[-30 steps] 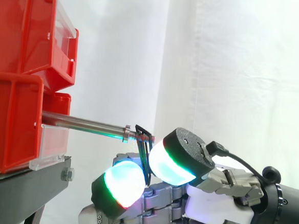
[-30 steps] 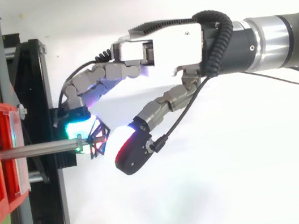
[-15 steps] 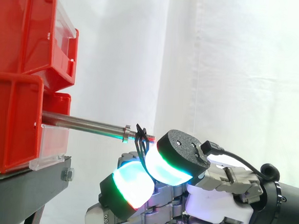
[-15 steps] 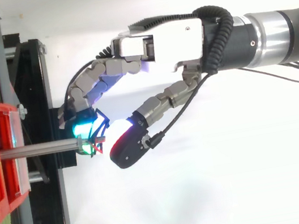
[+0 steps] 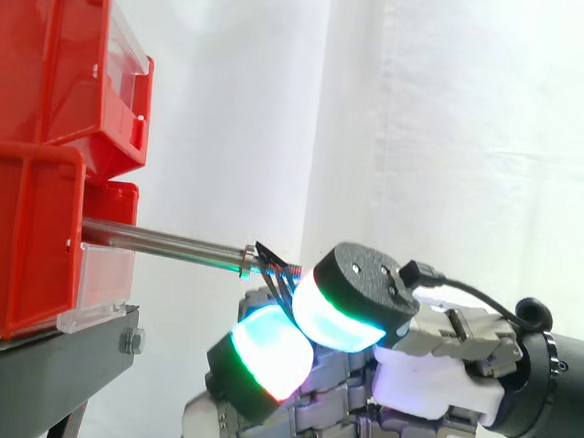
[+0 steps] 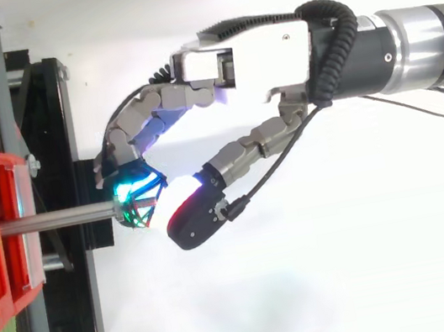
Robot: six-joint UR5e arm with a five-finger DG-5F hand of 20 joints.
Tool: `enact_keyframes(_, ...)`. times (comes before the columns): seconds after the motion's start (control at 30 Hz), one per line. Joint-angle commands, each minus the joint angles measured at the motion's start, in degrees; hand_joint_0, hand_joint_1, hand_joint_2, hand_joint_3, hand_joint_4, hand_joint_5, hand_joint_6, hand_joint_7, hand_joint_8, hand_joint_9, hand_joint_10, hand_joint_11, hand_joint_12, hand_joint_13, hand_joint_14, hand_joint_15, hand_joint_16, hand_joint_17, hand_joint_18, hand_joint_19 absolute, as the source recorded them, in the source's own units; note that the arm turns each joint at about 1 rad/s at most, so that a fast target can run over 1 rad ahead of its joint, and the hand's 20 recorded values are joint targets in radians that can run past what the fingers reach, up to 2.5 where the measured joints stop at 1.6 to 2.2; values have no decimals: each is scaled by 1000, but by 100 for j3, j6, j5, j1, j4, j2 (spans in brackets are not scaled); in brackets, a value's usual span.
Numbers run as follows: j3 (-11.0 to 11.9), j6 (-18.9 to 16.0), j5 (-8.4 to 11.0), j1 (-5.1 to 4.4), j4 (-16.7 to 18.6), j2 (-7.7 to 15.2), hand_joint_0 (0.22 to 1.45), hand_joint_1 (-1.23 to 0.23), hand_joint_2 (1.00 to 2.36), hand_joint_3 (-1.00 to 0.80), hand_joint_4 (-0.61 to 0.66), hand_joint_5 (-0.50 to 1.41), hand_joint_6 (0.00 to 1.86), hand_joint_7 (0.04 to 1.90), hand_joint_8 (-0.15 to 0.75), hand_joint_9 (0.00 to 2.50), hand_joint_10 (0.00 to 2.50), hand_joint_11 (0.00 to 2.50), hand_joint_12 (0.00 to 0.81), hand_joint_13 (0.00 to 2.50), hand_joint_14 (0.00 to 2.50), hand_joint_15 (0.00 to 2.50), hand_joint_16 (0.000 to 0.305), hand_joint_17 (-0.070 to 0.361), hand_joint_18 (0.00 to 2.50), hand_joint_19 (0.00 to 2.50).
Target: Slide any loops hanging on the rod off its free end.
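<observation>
At the free end of the one rod (image 5: pixel 160 240), the robot hand (image 6: pixel 247 49) pinches dark loops (image 6: pixel 142 198), count unclear.

No legible text, label, brand, number or sign was found. Red bins (image 5: pixel 42 71), rod (image 5: pixel 160 240) and robot hand (image 6: pixel 254 50) carried no readable print in either view.

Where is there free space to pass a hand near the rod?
Above the rod, right of the upper red bin in the side view, the space is bare. Under the rod's free end it is crowded: the robot hand curls round the loop there.
</observation>
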State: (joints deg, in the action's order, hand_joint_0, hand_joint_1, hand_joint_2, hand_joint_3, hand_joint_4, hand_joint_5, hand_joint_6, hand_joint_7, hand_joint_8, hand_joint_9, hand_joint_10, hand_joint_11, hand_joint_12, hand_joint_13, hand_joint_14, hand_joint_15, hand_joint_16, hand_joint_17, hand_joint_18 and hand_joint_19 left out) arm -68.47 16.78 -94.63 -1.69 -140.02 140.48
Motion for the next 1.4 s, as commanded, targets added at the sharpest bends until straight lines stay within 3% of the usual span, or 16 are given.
enact_keyframes(0.0, 0, 80, -3, 2, -192, -29, 631, -677, 1020, -187, 115, -204, 850, 1097, 300, 727, 6, 195, 329, 593, 0, 26, 48, 108, 649, 338)
enact_keyframes(0.13, 0, 89, 6, 11, -289, -108, 632, -678, 1020, -188, 121, -204, 849, 1106, 304, 740, 7, 203, 328, 591, 1, 27, 48, 108, 649, 346)
enact_keyframes(0.3, 0, 159, -3, 28, -834, -302, 631, -678, 1020, -185, 121, -203, 849, 1102, 304, 737, 6, 196, 327, 591, 0, 27, 48, 109, 649, 338)
enact_keyframes(0.47, 0, 440, -47, 37, -1397, -451, 631, -678, 1020, -181, 120, -202, 849, 1109, 306, 743, 7, 204, 329, 591, 0, 26, 48, 109, 643, 339)
enact_keyframes(0.67, 0, 599, -38, 37, -1704, -609, 631, -678, 1020, -181, 128, -201, 848, 1115, 306, 739, 7, 202, 328, 590, 0, 27, 48, 109, 646, 344)
enact_keyframes(0.9, 0, 634, -11, 46, -2223, -952, 631, -678, 1020, -180, 122, -201, 847, 1121, 308, 745, 7, 208, 330, 589, 0, 24, 48, 109, 647, 339)
enact_keyframes(1.37, 0, 599, -38, 72, -3023, -1137, 649, -693, 1019, -212, 121, -206, 849, 1113, 303, 725, 7, 223, 330, 590, 0, 21, 49, 110, 653, 333)
